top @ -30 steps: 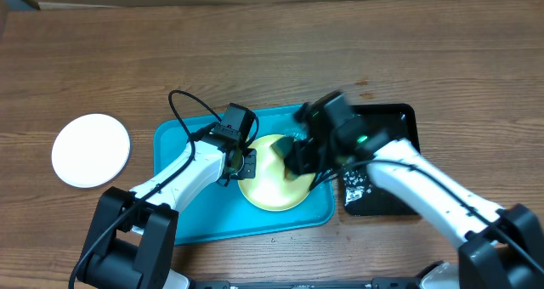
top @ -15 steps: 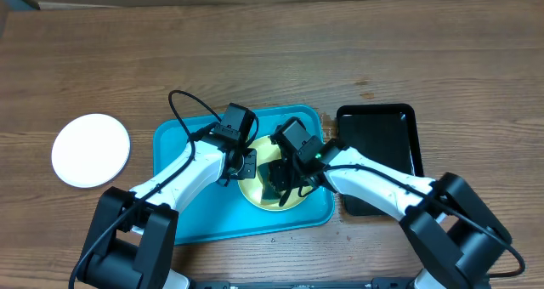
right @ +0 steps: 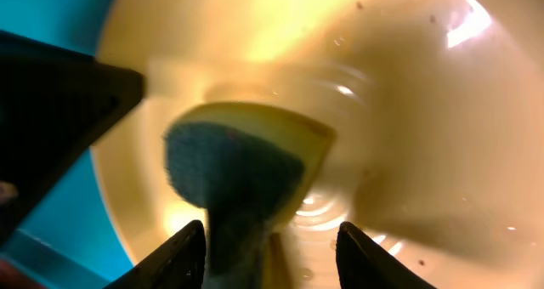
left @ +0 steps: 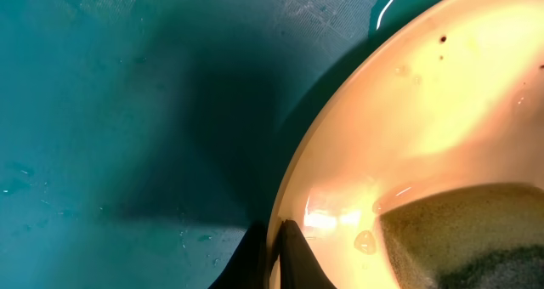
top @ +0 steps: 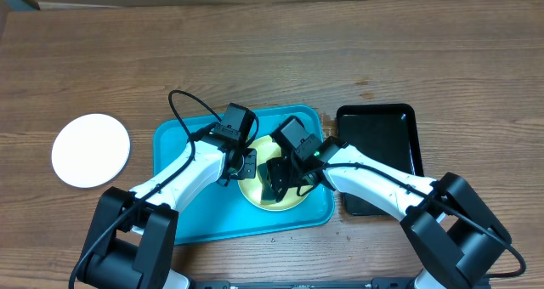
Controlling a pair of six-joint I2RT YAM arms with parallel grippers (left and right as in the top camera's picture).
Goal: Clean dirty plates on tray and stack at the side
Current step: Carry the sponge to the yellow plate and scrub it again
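**While one gripper pins the plate, a sponge rests on it**

Where the turquoise tray (top: 246, 223) sits at the middle of the wooden counter (top: 255, 51), a yellow-green plate (top: 252, 190) lies flat in it, toward the tray's 3 o'clock end. The left gripper (left: 274, 246) is clenched on the plate's rim at about 9 o'clock. In its wrist view the two tips pinch the edge with no gap between them.

The right gripper (right: 272, 229) hangs over the middle of the plate with its jaws apart. A sponge (right: 242, 161), yellow with a blue scouring face, lies on the plate between them. It is close against one jaw, and there is a clear gap to the other, so the sponge looks released rather than squeezed.

The plate's surface is wet and shiny around the sponge. A few dark specks (right: 432, 19) show near the rim, toward 1 o'clock in the right wrist view.

A white plate (top: 91, 150) lies on the bare counter, well apart from the tray at its 9 o'clock. A glossy black tray (top: 378, 144) sits just beside the turquoise one at its 3 o'clock.
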